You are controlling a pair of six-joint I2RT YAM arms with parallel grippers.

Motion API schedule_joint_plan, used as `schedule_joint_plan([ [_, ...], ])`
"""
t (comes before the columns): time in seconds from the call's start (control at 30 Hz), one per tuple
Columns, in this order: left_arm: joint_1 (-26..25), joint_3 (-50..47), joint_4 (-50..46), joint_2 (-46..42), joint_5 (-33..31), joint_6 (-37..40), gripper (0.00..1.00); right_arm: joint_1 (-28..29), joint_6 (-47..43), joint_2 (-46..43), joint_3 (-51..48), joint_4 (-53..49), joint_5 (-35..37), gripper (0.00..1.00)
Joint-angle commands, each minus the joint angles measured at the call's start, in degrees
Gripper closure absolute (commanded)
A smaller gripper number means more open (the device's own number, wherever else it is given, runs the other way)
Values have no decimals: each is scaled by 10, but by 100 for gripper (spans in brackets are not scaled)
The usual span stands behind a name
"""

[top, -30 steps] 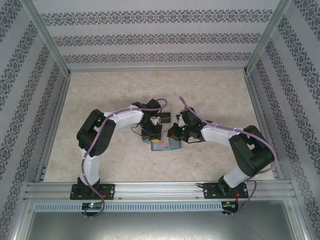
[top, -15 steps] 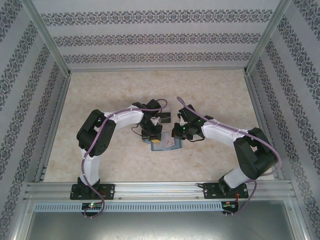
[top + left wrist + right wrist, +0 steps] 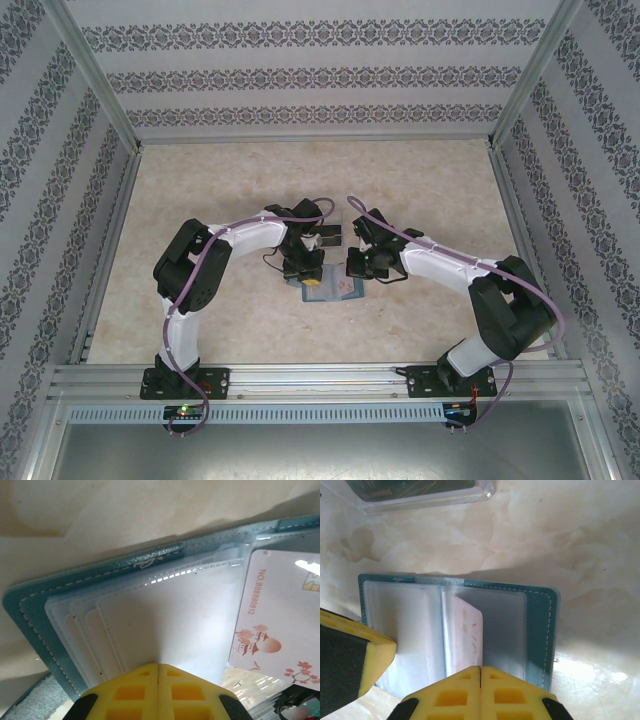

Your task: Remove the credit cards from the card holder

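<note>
Lab test booth: aluminium frame [image 3: 320,378], wallpapered walls [image 3: 310,70].

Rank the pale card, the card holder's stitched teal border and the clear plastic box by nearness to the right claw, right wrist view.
1. Pale card, just ahead of the right claw.
2. Card holder's stitched teal border, to the right.
3. Clear plastic box, at the top edge.

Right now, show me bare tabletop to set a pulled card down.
Free: the marbled tabletop between the clear plastic box and the back wall, and left of the left arm. Crowded: the centre, where the left hand and right hand meet over the teal bifold card holder.
</note>
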Motion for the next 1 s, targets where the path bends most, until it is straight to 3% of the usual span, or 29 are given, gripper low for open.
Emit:
schedule_joint_plan([
  [0.0,-8,-7,-16,5,-13,3,100,8,-14,-10,13,-28,30,97],
  [0.47,-8,-5,-13,7,-10,1,100,23,18,10,9,28,-17,93],
  [0.67,-8,-3,-16,9,-9,3,100,27,23,15,9,29,-21,80],
  [0.97,-8,-3,-15,9,-9,3,100,28,26,12,8,28,-33,81],
])
